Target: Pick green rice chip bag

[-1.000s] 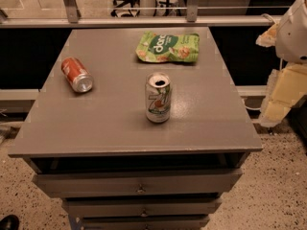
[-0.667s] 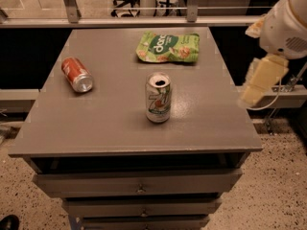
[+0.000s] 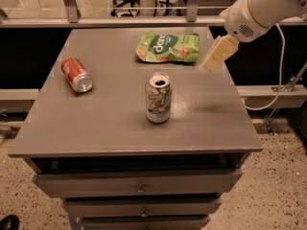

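Note:
The green rice chip bag (image 3: 168,47) lies flat at the far middle of the grey table (image 3: 110,128), light green with a dark round logo. My gripper (image 3: 216,56) hangs from the white arm (image 3: 264,6) coming in from the upper right. It hovers above the table just right of the bag, apart from it and holding nothing that I can see.
A white-and-green soda can (image 3: 158,98) stands upright, opened, in the middle of the table. A red soda can (image 3: 76,74) lies on its side at the left. Drawers sit below the front edge. A rail runs behind the table.
The arm has swung left and inward from the table's right side, bringing the gripper over the table's far right, close to the bag. The bag and both cans have not moved.

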{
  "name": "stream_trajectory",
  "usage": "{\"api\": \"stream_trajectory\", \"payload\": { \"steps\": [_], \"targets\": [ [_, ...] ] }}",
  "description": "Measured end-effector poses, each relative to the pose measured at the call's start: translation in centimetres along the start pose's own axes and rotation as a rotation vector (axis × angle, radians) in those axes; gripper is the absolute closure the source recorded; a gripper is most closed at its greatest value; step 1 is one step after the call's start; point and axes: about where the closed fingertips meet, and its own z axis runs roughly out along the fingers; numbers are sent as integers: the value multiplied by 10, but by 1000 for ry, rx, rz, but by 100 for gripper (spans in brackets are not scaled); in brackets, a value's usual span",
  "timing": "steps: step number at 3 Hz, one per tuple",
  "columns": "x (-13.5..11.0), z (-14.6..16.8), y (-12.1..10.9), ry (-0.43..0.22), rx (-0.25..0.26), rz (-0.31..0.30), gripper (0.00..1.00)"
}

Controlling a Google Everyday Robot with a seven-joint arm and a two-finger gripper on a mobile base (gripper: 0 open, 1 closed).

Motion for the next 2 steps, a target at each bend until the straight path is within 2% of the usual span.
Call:
{"api": "stream_trajectory", "payload": {
  "steps": [1,2],
  "targets": [
    [-15,36,-37,-105,13,77,0],
    [-19,78,-79,-191,26,220,0]
  ]
}}
